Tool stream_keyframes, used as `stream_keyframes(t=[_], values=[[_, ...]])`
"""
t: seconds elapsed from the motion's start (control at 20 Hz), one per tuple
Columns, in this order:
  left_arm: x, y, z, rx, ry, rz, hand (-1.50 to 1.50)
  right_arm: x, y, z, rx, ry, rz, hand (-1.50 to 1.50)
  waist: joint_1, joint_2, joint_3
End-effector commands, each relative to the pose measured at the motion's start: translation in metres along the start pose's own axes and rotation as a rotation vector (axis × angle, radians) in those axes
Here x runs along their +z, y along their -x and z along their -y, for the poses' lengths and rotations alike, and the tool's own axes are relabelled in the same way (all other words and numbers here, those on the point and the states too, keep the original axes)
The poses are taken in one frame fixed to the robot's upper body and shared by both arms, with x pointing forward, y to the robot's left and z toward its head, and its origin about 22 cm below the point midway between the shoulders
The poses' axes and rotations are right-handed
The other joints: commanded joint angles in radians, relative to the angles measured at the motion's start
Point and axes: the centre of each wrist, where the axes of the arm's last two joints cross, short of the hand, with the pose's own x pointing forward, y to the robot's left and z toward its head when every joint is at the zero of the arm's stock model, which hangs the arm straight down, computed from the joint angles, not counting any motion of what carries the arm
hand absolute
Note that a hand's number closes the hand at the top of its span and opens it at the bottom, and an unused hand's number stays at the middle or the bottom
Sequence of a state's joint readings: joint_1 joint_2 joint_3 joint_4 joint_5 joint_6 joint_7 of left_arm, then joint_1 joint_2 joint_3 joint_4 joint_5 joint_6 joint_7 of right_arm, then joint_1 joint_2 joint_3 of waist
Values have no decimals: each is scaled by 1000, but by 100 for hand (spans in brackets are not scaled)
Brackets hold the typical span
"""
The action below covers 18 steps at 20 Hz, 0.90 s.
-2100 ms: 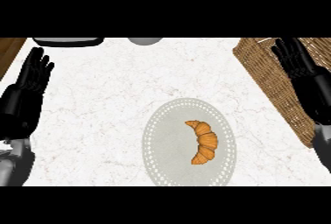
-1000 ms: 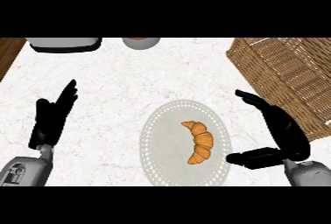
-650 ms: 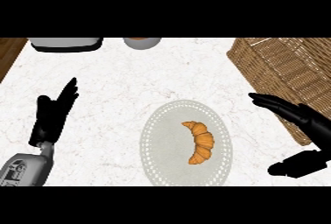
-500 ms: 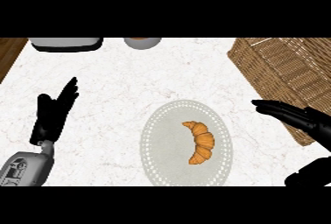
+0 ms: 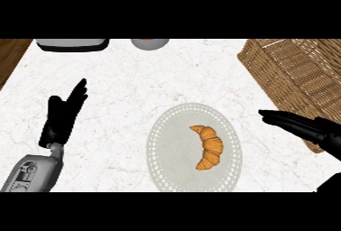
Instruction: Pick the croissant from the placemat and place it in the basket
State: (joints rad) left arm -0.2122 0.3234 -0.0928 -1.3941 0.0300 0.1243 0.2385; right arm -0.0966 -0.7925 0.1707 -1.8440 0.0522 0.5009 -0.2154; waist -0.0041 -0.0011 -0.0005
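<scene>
A golden croissant (image 5: 208, 146) lies on a round grey placemat (image 5: 174, 149) with a dotted rim, near the counter's front. The woven wicker basket (image 5: 300, 76) stands at the right, reaching the far edge. My right hand (image 5: 300, 126) enters from the right edge, fingers straight and pointing left, a short way right of the placemat and in front of the basket's near corner. It touches nothing. My left hand (image 5: 63, 117) rests open at the left, fingers up, well clear of the placemat.
A dark-rimmed grey appliance (image 5: 72, 43) and a round grey object (image 5: 149, 43) sit at the far edge. The wooden counter edge (image 5: 10, 56) shows at the far left. White marble lies between the placemat and the basket.
My right hand has drawn back to the right and opened out flat, its thumb now nearly out of view. The left hand has moved a little to the right; the croissant and basket have held still.
</scene>
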Motion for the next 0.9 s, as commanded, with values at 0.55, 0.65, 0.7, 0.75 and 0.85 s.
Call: stream_keyframes(t=[0.55, 0.65, 0.7, 0.75, 0.85], values=[[-8, -6, -27, -5, -5, 16, 0, -24, 19, -30, 8, 135, -58, -150, 5, 1, 1], [12, 0, 3, 2, 1, 22, 0, -29, 31, -55, -26, 106, -42, -150, 9, 0, 1], [4, -5, 3, -3, 11, 13, 0, -40, 16, -51, -27, 120, -35, -150, 6, 1, 1], [-7, -1, -6, 4, 5, 9, 0, -61, 31, -72, -24, 109, -32, -150, 9, 3, 1], [0, 9, -15, 3, 6, 12, 0, -52, 41, -57, -39, 100, -39, -150, 7, 1, 1]])
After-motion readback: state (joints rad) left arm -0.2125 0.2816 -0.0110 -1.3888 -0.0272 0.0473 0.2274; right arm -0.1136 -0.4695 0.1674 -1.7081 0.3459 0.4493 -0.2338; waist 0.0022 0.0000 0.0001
